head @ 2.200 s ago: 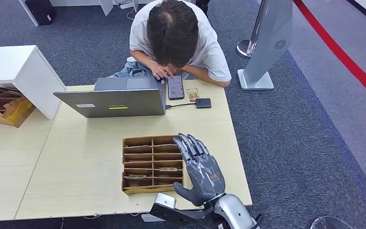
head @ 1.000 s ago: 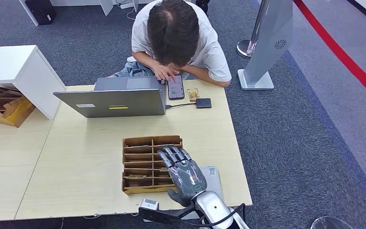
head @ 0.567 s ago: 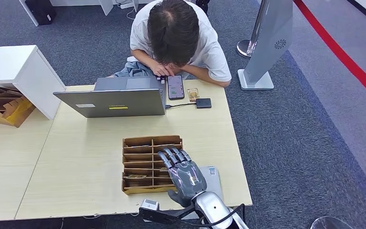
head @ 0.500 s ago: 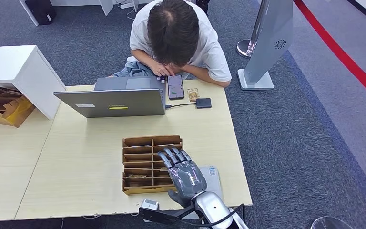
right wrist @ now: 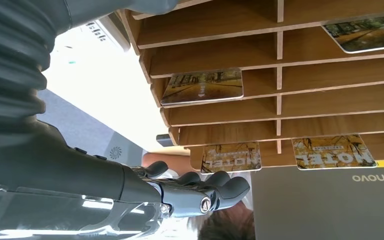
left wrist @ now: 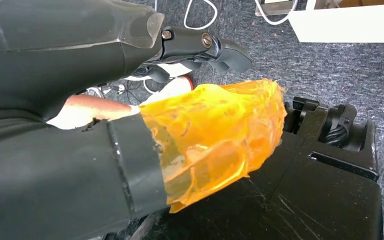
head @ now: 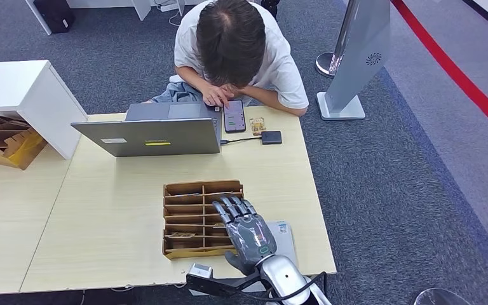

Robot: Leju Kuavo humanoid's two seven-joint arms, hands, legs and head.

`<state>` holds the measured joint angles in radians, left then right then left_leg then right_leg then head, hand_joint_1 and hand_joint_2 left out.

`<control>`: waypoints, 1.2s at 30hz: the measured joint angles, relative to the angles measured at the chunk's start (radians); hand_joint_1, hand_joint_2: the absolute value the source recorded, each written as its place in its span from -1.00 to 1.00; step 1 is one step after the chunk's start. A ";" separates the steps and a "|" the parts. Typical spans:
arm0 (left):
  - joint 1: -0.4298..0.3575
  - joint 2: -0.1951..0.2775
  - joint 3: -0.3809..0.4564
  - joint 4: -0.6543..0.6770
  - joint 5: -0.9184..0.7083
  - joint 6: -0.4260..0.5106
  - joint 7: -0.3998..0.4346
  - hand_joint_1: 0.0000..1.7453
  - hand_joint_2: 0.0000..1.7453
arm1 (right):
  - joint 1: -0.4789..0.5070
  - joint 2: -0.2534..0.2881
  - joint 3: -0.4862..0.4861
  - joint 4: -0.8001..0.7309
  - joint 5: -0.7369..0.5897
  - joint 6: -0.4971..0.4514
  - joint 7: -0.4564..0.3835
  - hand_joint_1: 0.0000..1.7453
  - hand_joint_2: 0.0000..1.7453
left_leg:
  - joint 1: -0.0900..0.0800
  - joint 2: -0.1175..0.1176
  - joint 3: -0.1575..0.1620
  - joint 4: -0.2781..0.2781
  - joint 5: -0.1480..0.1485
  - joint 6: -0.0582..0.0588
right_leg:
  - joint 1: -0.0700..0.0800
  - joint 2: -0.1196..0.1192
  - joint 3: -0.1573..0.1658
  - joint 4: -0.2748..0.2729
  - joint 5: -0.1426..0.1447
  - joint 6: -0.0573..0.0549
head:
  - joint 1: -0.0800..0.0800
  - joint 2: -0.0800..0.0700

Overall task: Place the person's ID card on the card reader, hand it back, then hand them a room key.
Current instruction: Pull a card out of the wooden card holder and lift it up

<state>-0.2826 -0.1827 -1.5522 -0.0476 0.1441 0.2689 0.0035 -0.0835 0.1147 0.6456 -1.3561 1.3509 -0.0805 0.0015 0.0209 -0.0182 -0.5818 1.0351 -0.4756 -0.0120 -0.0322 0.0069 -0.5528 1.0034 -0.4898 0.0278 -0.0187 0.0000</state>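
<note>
- The pale wooden surface [head: 114,216] carries the whole transaction: a grey laptop [head: 149,136] at the far side, a seated person in a white T-shirt [head: 235,57] bent over a dark smartphone [head: 234,115], and, near the robot, a shallow brown wooden tray of slotted compartments [head: 190,219].
- By the look of it, the ID-card stages are over or nearly so: a small yellowish card [head: 257,125] lies on the surface just beside a small black box on a cable [head: 271,137], likely the reader, near the person's elbow. Whether that card is the ID cannot be told.
- What appears left is the room key: picking one from the tray and passing it across.
- The robot's right hand [head: 243,227] hovers over the tray's right-hand compartments, fingers extended together and holding nothing visible; a grey flat device [head: 284,236] lies on the surface just beside it.
- The room key cards [right wrist: 202,86] stand leaning in separate slots, printed with an autumn street scene; two [right wrist: 231,157] carry lettering that reads as "HOTEL" once the turned view is allowed for. They look thin, glossy and rigid, probably awkward to lift from the slots.
- The left hand [left wrist: 205,45] hangs low over grey carpet, fingers extended and holding nothing; an orange translucent cover [left wrist: 215,137] sits close to the lens.
</note>
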 joint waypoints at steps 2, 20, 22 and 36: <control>0.000 0.000 0.000 -0.001 -0.001 0.000 0.000 -1.00 -1.00 | 0.000 0.000 0.000 0.001 0.000 0.000 0.001 -0.82 1.00 | 0.000 0.000 0.000 0.000 0.000 0.000 | 0.000 0.000 0.000 0.000 0.000 0.000 | 0.000 0.000; -0.001 0.000 0.000 -0.005 -0.009 -0.004 0.000 -1.00 -1.00 | -0.003 0.006 -0.010 0.024 0.001 -0.016 0.009 -0.74 1.00 | 0.000 0.000 0.000 0.000 0.000 0.000 | 0.000 0.000 0.000 0.000 0.000 0.000 | 0.000 0.000; -0.001 0.000 0.000 -0.006 -0.011 -0.006 0.000 -1.00 -1.00 | -0.003 0.008 -0.013 0.028 0.001 -0.017 0.010 -0.69 1.00 | 0.000 0.000 0.000 0.000 0.000 0.000 | 0.000 0.000 0.000 0.000 0.000 0.000 | 0.000 0.000; -0.002 0.000 0.000 -0.008 -0.020 -0.009 0.000 -1.00 -1.00 | -0.005 0.020 -0.036 0.053 0.005 -0.017 0.018 -0.66 1.00 | 0.000 0.000 0.000 0.000 0.000 0.000 | 0.000 0.000 0.000 0.000 0.000 0.000 | 0.000 0.000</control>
<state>-0.2842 -0.1827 -1.5522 -0.0553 0.1239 0.2596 0.0035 -0.0880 0.1349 0.6100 -1.3032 1.3555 -0.0978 0.0196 0.0209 -0.0182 -0.5818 1.0351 -0.4756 -0.0120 -0.0322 0.0069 -0.5528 1.0034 -0.4898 0.0278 -0.0187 0.0000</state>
